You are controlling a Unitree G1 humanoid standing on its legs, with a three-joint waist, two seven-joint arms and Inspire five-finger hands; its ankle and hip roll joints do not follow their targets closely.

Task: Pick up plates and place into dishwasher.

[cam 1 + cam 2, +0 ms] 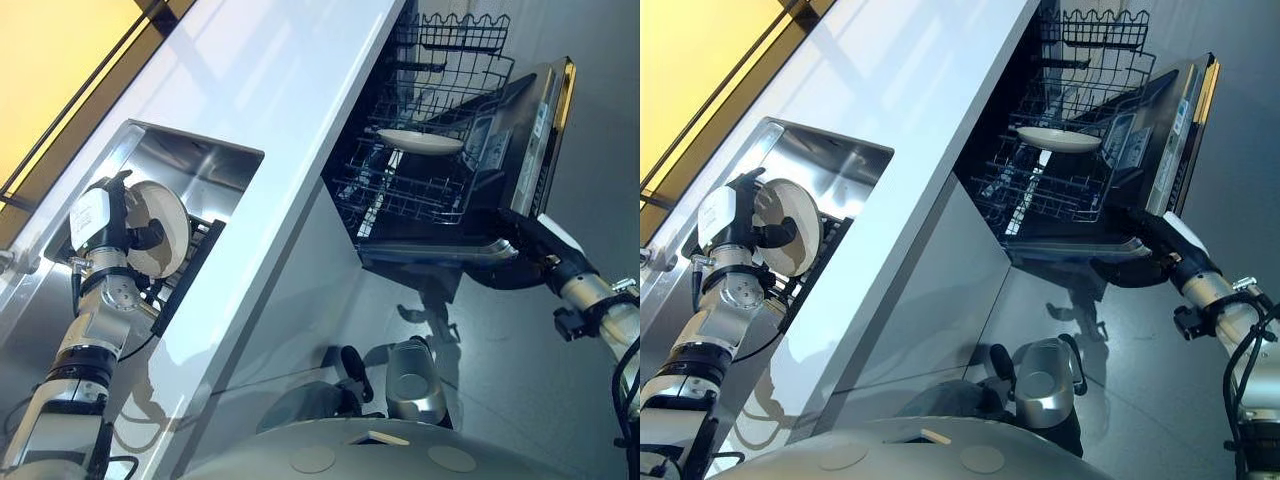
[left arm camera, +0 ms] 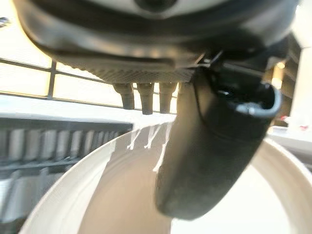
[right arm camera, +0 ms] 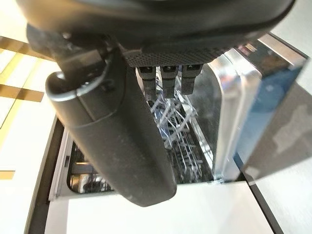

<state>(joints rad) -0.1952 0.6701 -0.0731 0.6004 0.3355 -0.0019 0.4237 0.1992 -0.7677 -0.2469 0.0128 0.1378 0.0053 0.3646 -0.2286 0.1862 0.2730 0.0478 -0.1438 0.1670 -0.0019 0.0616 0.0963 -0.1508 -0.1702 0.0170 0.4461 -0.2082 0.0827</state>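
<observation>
My left hand (image 1: 105,215) is open around a cream plate (image 1: 162,230) that is upright over the steel sink (image 1: 195,160). In the left wrist view the thumb (image 2: 209,146) lies across the plate's face (image 2: 117,195) and the fingers stop short of its rim. A second cream plate (image 1: 420,141) lies in the lower wire rack (image 1: 395,190) of the open dishwasher. My right hand (image 1: 535,232) is at the lower edge of the dishwasher's door (image 1: 535,130). Its thumb (image 3: 112,126) and fingers are straight and hold nothing.
A dark dish rack (image 1: 190,265) stands in the sink beneath the upright plate. The long white countertop (image 1: 270,90) runs between the sink and the dishwasher. Only one wire rack (image 1: 450,35) sits pulled out.
</observation>
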